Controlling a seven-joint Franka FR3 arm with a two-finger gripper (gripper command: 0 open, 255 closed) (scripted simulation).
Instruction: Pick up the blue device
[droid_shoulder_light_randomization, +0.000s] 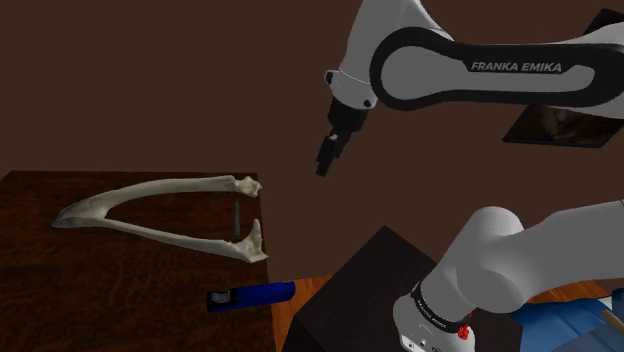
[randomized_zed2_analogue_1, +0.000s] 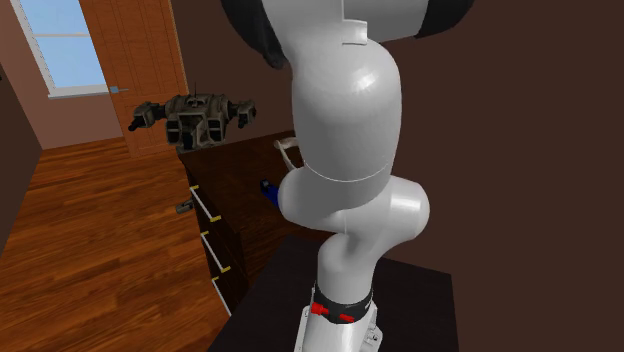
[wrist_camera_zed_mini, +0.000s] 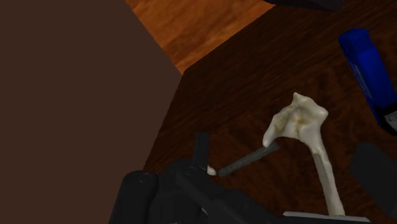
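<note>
Blue device (droid_shoulder_light_randomization: 252, 296): flat on dark worktop (droid_shoulder_light_randomization: 60, 290), near edge, toward shoulder view's right. Forked bone (droid_shoulder_light_randomization: 160, 215) lies farther back, thin grey rod (droid_shoulder_light_randomization: 236, 220) between its prongs. Pincer (droid_shoulder_light_randomization: 324, 166): spread, aloft, empty.

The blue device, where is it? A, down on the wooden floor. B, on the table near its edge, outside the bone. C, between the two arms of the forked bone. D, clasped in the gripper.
B: in the shoulder view the blue device lies on the dark table close to the edge toward the stand, outside the forked bone, with the gripper up in the air, apart from it.
</note>
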